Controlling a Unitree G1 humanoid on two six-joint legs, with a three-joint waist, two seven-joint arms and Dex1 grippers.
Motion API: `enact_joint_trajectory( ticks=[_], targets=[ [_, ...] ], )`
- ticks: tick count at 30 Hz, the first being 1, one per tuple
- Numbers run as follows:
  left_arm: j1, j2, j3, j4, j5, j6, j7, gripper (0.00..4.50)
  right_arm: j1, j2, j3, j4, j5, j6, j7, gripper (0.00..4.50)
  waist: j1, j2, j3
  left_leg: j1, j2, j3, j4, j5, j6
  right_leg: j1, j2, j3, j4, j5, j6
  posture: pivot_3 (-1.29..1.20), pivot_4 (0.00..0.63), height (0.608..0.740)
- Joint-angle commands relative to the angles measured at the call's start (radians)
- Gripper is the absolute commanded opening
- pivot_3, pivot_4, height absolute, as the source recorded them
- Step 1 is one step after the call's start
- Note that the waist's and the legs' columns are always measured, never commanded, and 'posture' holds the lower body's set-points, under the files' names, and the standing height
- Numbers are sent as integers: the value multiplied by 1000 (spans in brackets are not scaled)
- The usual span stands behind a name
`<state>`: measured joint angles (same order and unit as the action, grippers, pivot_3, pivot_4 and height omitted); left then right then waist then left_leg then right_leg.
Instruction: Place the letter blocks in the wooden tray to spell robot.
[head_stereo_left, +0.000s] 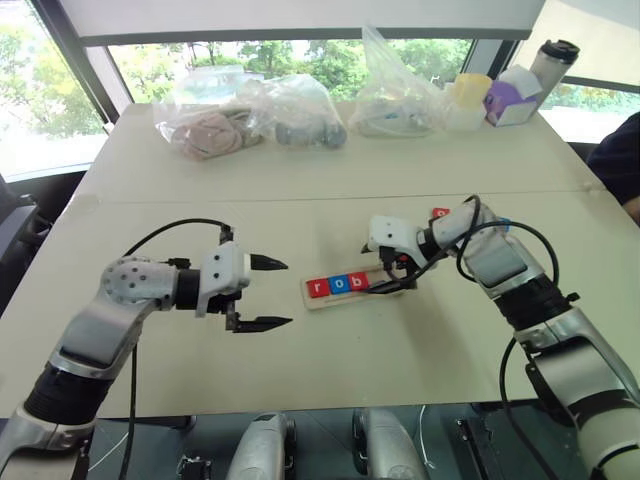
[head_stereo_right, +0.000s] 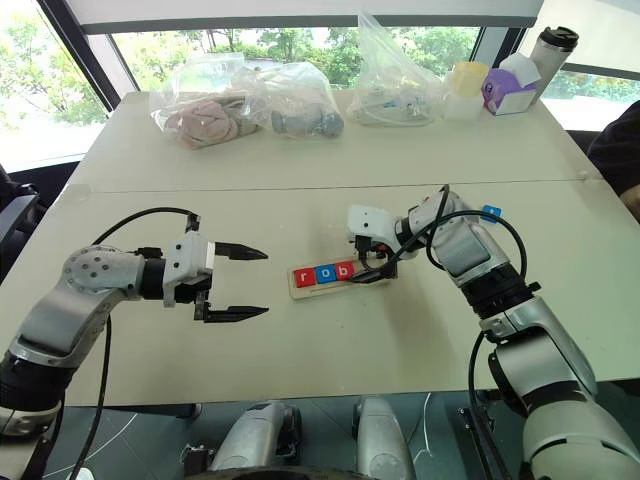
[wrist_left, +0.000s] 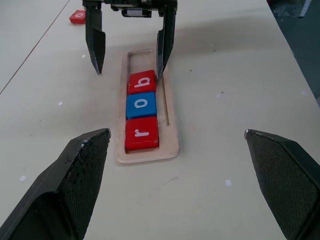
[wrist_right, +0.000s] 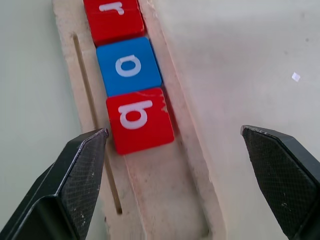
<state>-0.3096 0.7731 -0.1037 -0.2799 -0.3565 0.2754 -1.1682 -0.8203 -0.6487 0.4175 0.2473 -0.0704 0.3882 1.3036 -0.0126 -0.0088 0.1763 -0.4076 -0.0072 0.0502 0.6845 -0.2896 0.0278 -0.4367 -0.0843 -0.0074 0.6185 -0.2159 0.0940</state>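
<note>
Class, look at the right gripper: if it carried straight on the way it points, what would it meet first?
Probably the wooden tray: the right gripper, jaws open, points down at the bare groove just beyond the red b block. How far above it hangs is unclear.

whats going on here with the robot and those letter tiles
The robot is spelling "robot" in the wooden tray. Red r, blue o and red b are in. The right tool hovers open over the b end; the left tool waits open beside the tray. A red block lies loose on the table.
</note>
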Motion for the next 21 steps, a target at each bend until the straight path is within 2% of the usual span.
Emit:
enact_joint_trajectory(
  ticks=[1,12,21],
  targets=[
    [-17,0,6,-25,-1,-10,3,4500,-11,-34,-48,-70,23,-1,16,4399,0,0,0,0,0,0,0,0,0,0,0,0,0,0,0,0,150,740],
    [-23,0,4,-21,0,-11,-2,4500,-11,-30,-39,-8,2,-31,-17,4399,0,0,0,0,0,0,0,0,0,0,0,0,0,0,0,0,150,740],
    [-22,3,7,-22,1,-10,0,4500,12,-20,-29,-55,13,-1,8,4399,0,0,0,0,0,0,0,0,0,0,0,0,0,0,0,0,150,740]
  ],
)
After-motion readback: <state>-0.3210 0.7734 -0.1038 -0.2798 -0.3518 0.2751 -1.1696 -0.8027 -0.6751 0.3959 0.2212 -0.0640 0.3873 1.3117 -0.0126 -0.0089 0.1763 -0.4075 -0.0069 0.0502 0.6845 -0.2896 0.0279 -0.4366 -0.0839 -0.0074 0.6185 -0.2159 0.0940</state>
